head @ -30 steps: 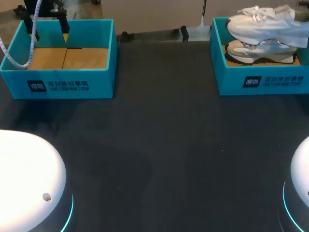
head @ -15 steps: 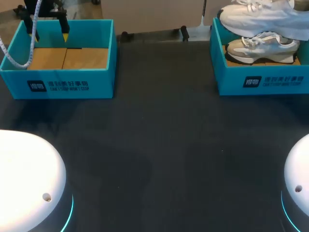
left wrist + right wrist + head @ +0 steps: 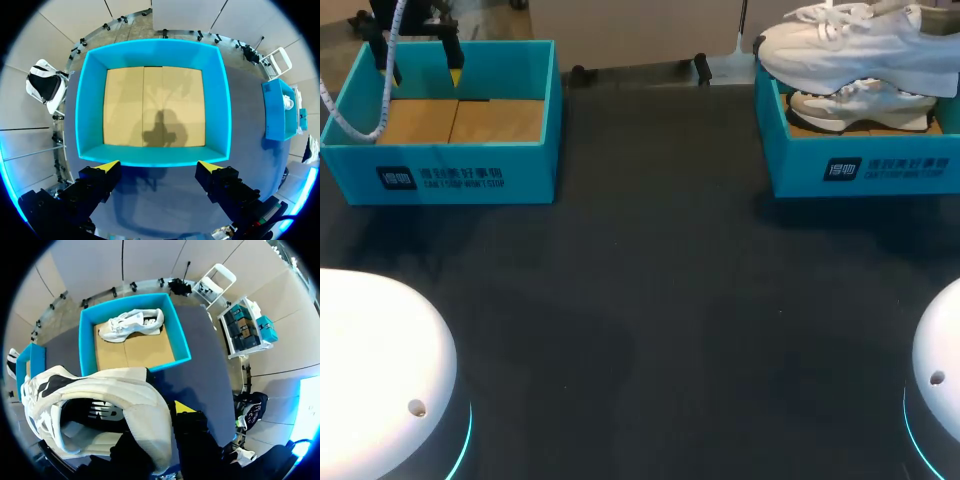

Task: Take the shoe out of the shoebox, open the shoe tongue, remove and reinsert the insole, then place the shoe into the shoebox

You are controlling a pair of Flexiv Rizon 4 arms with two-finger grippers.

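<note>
A white shoe hangs over the right teal shoebox, toe pointing left. My right gripper is shut on its heel collar; only one yellow fingertip shows beside the shoe. Far below it, a second white shoe lies in the same box, also seen in the head view under the lifted one. My left gripper hovers open over the left teal shoebox; in its wrist view the gripper is above the near wall of that box, which holds only its cardboard floor.
The dark table stretches between the two boxes. The white rounded bases of my arms sit at the near corners. The right shoebox shows off to the side in the left wrist view.
The held shoe has risen off the shoe in the box and shifted left over the box's left wall. The left arm has not moved.
</note>
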